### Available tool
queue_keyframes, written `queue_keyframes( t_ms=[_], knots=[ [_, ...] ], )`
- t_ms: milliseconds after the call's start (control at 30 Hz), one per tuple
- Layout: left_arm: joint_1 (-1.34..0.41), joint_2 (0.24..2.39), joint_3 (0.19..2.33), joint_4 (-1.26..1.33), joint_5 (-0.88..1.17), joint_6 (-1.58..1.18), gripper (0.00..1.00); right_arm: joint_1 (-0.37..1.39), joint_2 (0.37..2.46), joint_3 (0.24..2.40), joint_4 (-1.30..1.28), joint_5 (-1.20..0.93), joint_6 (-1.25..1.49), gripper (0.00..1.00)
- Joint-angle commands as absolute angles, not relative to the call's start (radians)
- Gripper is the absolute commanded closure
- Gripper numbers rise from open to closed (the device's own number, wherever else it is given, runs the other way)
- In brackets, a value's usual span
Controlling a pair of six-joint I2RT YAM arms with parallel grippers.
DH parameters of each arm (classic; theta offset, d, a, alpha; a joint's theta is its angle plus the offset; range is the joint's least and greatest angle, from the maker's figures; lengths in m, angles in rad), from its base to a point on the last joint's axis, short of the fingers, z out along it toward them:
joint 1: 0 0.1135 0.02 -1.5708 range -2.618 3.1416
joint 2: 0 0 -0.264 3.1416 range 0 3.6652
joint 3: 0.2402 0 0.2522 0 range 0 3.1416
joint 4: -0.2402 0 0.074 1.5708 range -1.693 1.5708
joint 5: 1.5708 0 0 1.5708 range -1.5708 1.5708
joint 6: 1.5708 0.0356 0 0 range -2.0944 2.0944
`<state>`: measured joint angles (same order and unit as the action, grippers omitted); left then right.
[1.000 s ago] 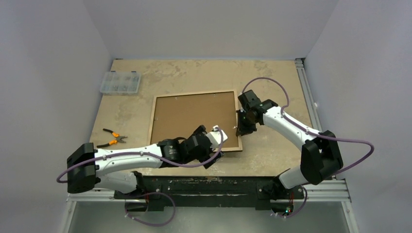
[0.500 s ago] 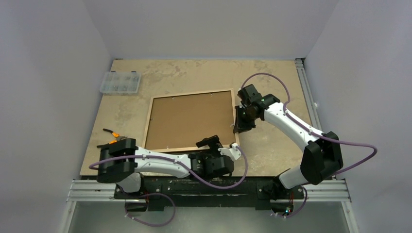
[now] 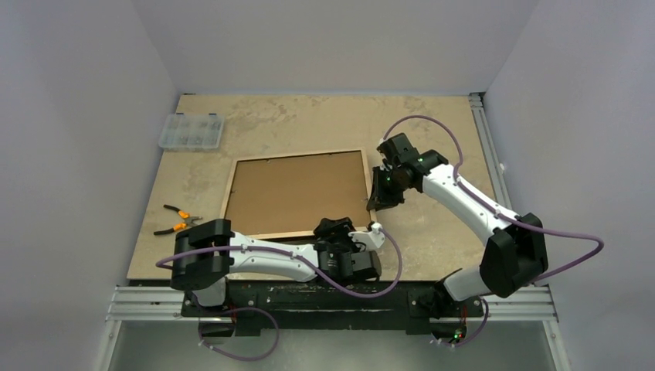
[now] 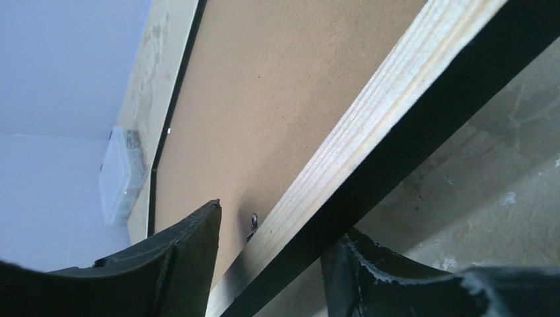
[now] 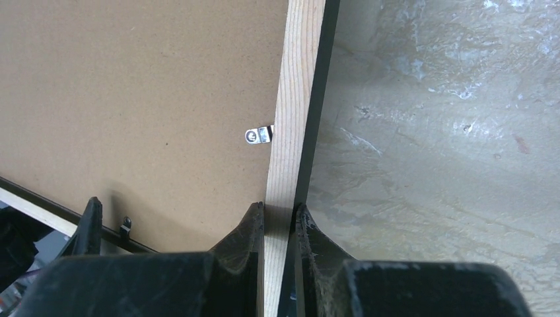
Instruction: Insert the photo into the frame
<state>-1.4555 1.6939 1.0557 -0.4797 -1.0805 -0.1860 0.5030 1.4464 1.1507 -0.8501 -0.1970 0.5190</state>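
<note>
**Item 1.** Left pincer (image 4: 279, 223), at the near edge of the bench (image 3: 309, 116). We record its fingers (image 4: 185, 257) as apart and astride the near rail of the frame (image 4: 380, 105), close to the near right corner. The inner finger stands over the board, clear of the wood. The outer finger is against the black edge.

**Item 2.** Pliers (image 3: 176, 221), orange-handled. They lie on the bench to the left of the frame, apart from it.

**Item 3.** Frame, with the tan wood back upward and black outer edges, in the middle of the bench. It is turned slightly out of square with the bench edges. We cannot tell whether it rests flat.

**Item 4.** Backing board (image 3: 293, 193), plain brown. It sits within the frame's rails and fills the opening.

**Item 5.** Right pincer (image 5: 279, 210), at the frame's right rail. We note it clamped on that rail, one finger on the inner face and one on the black outer face.

**Item 6.** Metal clip (image 5: 259, 136), small and silver. It is on the right rail just beyond the right pincer, and its tab reaches over the board.

**Item 7.** Clear plastic box (image 3: 191, 131), with compartments, at the far left of the bench, well apart from the frame.
</note>
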Motion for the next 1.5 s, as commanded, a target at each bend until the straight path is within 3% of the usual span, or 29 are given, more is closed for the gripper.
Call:
queue_keyframes(
  t_ms=[0,100,200,267,300,367,433,667,867,1067,1233,1467],
  knots=[
    [-1.437,1.703,1.109,-0.560,-1.177,-0.225,0.51,0.509,1.389,1.183,-0.843,-0.298,0.518,1.00],
    [-1.436,1.704,1.124,-0.591,-1.175,-0.232,0.61,0.509,1.382,1.191,-0.837,-0.298,0.522,1.00],
    [-1.436,1.689,1.135,-0.622,-1.181,-0.236,0.70,0.508,1.361,1.208,-0.825,-0.292,0.522,0.72],
    [-1.436,1.671,1.140,-0.641,-1.182,-0.233,0.73,0.505,1.335,1.225,-0.810,-0.275,0.522,0.40],
    [-1.436,1.658,1.142,-0.649,-1.184,-0.228,0.74,0.503,1.317,1.234,-0.803,-0.259,0.523,0.29],
    [-1.437,1.633,1.149,-0.669,-1.185,-0.218,0.75,0.497,1.278,1.252,-0.788,-0.221,0.522,0.16],
    [-1.437,1.606,1.160,-0.690,-1.176,-0.205,0.78,0.486,1.239,1.275,-0.768,-0.188,0.504,0.09],
    [-1.438,1.471,1.187,-0.769,-1.107,-0.186,0.85,0.474,1.108,1.290,-0.646,-0.148,0.326,0.06],
    [-1.438,1.289,1.160,-0.796,-1.008,-0.159,0.93,0.474,0.872,1.098,-0.310,-0.159,0.214,0.06],
    [-1.440,1.102,1.132,-0.805,-0.860,-0.131,0.97,0.475,0.639,0.825,0.037,-0.384,-0.028,0.07],
    [-1.440,1.003,1.131,-0.815,-0.737,-0.119,0.99,0.476,0.595,0.762,0.090,-0.685,-0.268,0.06],
    [-1.441,0.934,1.141,-0.832,-0.574,-0.108,1.00,0.485,0.704,0.858,-0.025,-0.981,-0.509,0.10]
  ],
)
